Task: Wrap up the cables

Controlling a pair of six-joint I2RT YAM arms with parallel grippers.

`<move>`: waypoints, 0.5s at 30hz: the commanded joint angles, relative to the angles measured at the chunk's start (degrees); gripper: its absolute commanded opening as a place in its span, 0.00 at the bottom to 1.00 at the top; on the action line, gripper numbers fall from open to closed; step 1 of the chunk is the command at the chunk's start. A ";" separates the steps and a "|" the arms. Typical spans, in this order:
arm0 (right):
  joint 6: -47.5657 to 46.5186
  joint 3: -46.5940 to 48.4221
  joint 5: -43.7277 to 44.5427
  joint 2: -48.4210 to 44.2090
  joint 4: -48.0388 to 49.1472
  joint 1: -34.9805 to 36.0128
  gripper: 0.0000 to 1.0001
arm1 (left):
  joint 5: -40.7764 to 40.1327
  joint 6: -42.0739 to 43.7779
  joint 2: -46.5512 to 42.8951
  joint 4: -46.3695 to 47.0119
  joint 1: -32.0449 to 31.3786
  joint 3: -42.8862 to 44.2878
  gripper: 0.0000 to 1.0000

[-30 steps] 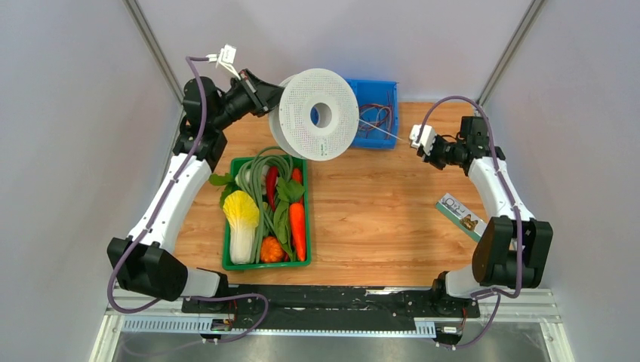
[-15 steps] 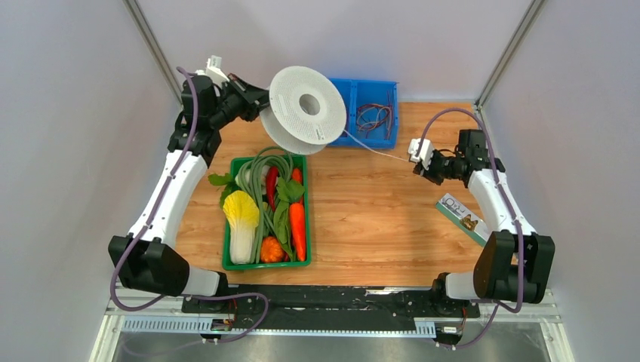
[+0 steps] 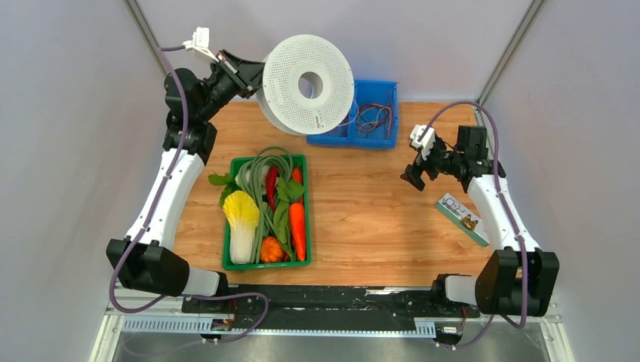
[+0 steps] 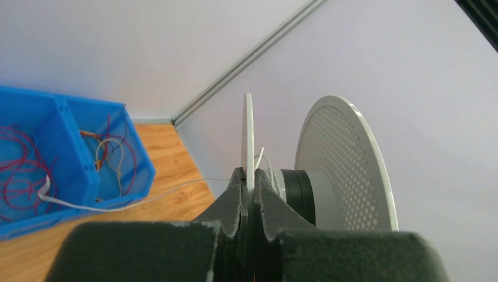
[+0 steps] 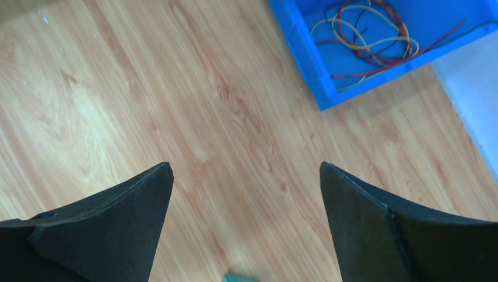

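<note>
The pale-grey perforated spool [image 3: 326, 102] hangs above the table's back edge, its face turned toward the top camera. My left gripper [image 3: 258, 81] is shut on the rim of one flange [image 4: 248, 135], and the other flange [image 4: 343, 164] stands to the right of the fingers. The thin white cable [image 4: 117, 205] runs slack from the spool hub with its free end in the air. Over bare wood at the right, my right gripper [image 3: 411, 177] stands open. Nothing lies between its fingers [image 5: 246, 167].
The blue bin [image 3: 375, 141] with small red and purple wire coils sits at the back centre. A green crate [image 3: 226, 226] of vegetables stands left of centre. A small printed box [image 3: 460, 213] lies near the right edge beside the right arm.
My right gripper has opened and let go of the white cable, then drawn a little nearer. The left arm has lifted and turned the spool; the cable now hangs slack.
</note>
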 commanded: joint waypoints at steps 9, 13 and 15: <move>24.64 6.87 -4.40 2.02 13.72 2.78 1.00 | 4.64 -3.13 -0.73 8.13 -1.70 12.14 0.00; 18.38 6.35 -8.04 1.94 11.40 5.68 1.00 | 6.58 -3.13 -1.35 10.42 -3.20 12.49 0.00; 16.27 3.03 -9.62 0.45 16.12 6.82 1.00 | 7.28 -3.05 -1.44 11.12 -3.72 12.66 0.00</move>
